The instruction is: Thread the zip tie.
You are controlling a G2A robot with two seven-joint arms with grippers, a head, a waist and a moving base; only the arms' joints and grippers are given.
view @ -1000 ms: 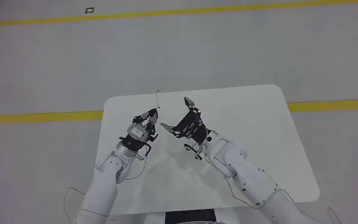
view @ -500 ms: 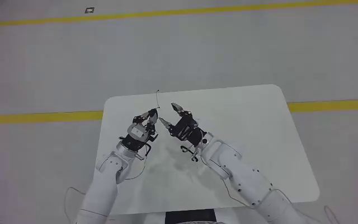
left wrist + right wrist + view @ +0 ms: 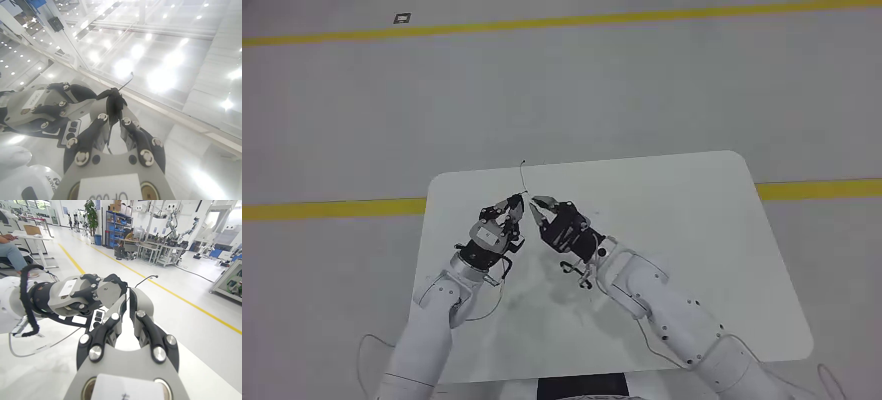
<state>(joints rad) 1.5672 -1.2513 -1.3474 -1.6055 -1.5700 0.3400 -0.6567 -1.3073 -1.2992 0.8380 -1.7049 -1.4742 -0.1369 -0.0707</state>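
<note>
A thin black zip tie [image 3: 523, 178] stands up from my left gripper [image 3: 512, 208], which is shut on its lower part above the white table [image 3: 692, 220]. In the left wrist view the tie [image 3: 125, 84] sticks out past the pinched black pads [image 3: 113, 106]. My right gripper [image 3: 542, 205] is right beside the left one, its tips at the tie. In the right wrist view its fingers [image 3: 132, 298] stand on either side of the tie's strand with a narrow gap between the pads. The tie's free end [image 3: 147, 278] curves away beyond them.
Both grippers hover over the table's far left part. A grey cable [image 3: 47, 345] from the left arm hangs near the tabletop below the left gripper. A yellow floor line [image 3: 332, 209] runs behind the table.
My right gripper has moved left up to the left gripper and narrowed from wide open to a small gap around the tie. The left arm has kept still.
</note>
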